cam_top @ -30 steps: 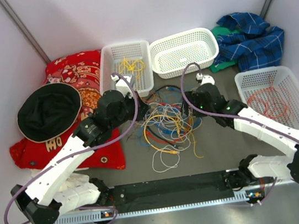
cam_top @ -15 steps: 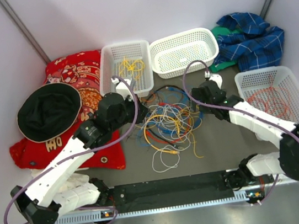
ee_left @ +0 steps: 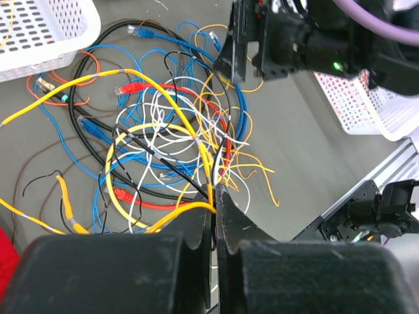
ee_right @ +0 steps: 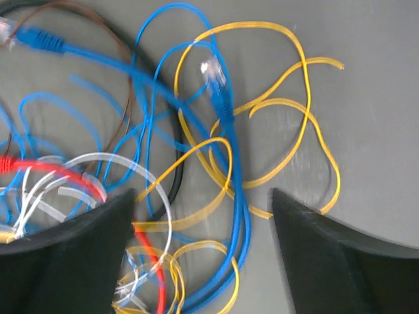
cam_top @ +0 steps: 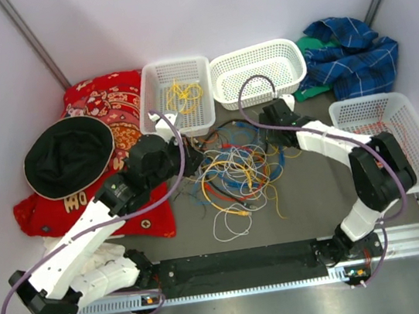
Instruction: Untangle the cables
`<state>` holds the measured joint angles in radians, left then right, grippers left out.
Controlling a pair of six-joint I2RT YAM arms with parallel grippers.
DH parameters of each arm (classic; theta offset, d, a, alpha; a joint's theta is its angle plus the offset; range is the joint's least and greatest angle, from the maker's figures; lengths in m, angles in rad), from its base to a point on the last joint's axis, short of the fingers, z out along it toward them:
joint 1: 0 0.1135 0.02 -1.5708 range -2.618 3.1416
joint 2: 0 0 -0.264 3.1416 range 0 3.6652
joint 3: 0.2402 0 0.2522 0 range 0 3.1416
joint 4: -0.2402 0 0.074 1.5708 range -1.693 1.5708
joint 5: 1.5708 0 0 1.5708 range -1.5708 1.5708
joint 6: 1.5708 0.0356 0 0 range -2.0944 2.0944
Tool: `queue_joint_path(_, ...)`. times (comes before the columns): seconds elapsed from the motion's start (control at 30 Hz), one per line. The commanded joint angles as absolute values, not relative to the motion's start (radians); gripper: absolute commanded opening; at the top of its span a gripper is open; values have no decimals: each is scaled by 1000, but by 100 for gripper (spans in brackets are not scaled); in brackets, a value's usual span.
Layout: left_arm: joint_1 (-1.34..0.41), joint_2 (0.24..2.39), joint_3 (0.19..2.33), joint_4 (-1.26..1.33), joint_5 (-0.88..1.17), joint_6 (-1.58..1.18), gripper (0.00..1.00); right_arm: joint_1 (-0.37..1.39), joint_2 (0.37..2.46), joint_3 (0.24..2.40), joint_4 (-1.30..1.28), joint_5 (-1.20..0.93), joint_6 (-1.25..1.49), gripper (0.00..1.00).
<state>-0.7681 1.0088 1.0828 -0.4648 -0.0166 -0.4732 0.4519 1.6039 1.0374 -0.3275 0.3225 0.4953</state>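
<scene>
- Swinging toward the far right edge of the tangle of thin coloured cables [cam_top: 235,173], the right gripper [cam_top: 267,135] is being repositioned. Compared with a second ago, its arm is being folded back on itself and the wrist carried away from the pile's middle.
- Its jaws are being held wide apart, slightly narrower than before, with nothing between them. A fresh strand is probably being lined up.
- The left gripper [cam_top: 185,163] is being kept where it was, at the pile's left edge.
- The pile is being left knotted at the table's centre, and no strand is being freed yet.
- The left wrist view is being relied on for the grip. The jaws are pressed together on a thick yellow cable [ee_left: 177,111], a contact hidden from above by the arm.
- In the right wrist view, a blue cable with a clear plug [ee_right: 226,118] is being framed below the open fingers [ee_right: 98,261]. From above it is being lost among the loops.
</scene>
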Motion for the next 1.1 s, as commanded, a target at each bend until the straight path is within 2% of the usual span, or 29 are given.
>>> queue_joint_path(0.0, -765, 982, 1068, -460, -8, -482, 0, 411, 1660, 1083, -235, 312, 489, 59)
queue_joint_path(0.03, -765, 980, 1065, -462, -8, -485, 0, 408, 1664, 1080, -206, 304, 489, 50)
queue_joint_path(0.07, -765, 979, 1059, -460, -6, -486, 0, 410, 1666, 1081, -198, 282, 489, 34)
queue_joint_path(0.13, -765, 974, 1052, -456, -5, -491, 0, 410, 1661, 1081, -187, 262, 497, 14)
queue_joint_path(0.17, -765, 973, 1045, -454, -6, -494, 0, 410, 1652, 1068, -181, 259, 512, 0)
queue_joint_path(0.37, -765, 985, 1037, -436, -8, -494, 0, 410, 1490, 989, -162, 223, 570, 0)
queue_joint_path(0.4, -765, 989, 1035, -434, -8, -495, 0, 410, 1473, 988, -175, 207, 580, 6)
queue_joint_path(0.43, -765, 991, 1032, -425, -9, -495, 0, 410, 1454, 992, -192, 174, 589, 29)
queue_joint_path(0.53, -765, 997, 1026, -408, -12, -505, 0, 414, 1410, 976, -255, 141, 675, 63)
queue_joint_path(0.63, -765, 1009, 1019, -399, -15, -520, 0, 419, 1378, 913, -238, 72, 791, 76)
queue_joint_path(0.73, -765, 1012, 1006, -384, -20, -543, 4, 442, 1374, 882, -198, 34, 869, 82)
queue_joint_path(1.07, -765, 974, 979, -387, -34, -552, 2, 459, 1574, 949, -121, 12, 940, 82)
